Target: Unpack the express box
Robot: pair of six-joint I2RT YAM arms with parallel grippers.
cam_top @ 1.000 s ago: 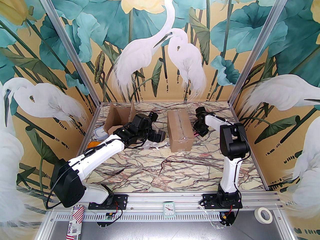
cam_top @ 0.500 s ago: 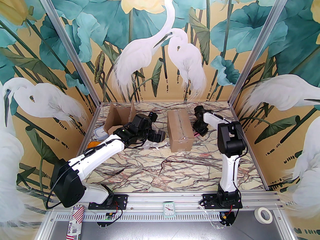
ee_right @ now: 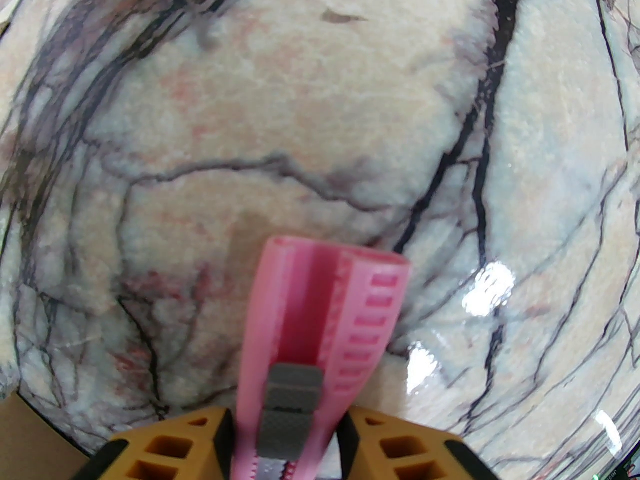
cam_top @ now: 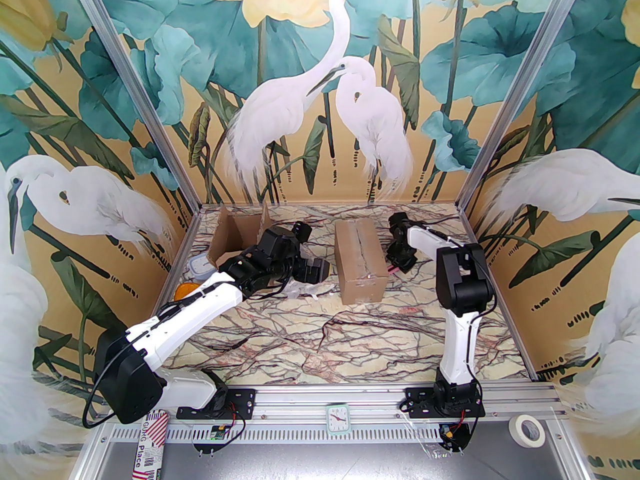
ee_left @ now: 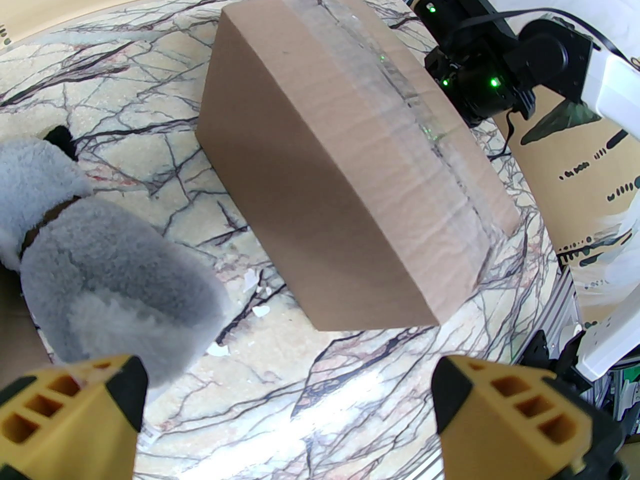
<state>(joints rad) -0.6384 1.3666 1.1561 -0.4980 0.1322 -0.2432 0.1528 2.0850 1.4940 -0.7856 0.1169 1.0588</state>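
Sealed box [cam_top: 360,260] stands at the far middle of the table [cam_top: 350,338], taped seam up. Left gripper [ee_left: 287,393] is spread wide and empty, left of the box. Right gripper [ee_right: 287,433] is clamped on a pink cutter [ee_right: 320,318], right of the box.

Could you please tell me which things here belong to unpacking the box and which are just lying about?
For the job: sealed brown cardboard box with clear tape; pink plastic box cutter, clamped in the right gripper; open left gripper.
Lying about: grey fluffy plush toy; opened brown cardboard box; white roll of tape; small mint-framed clock.
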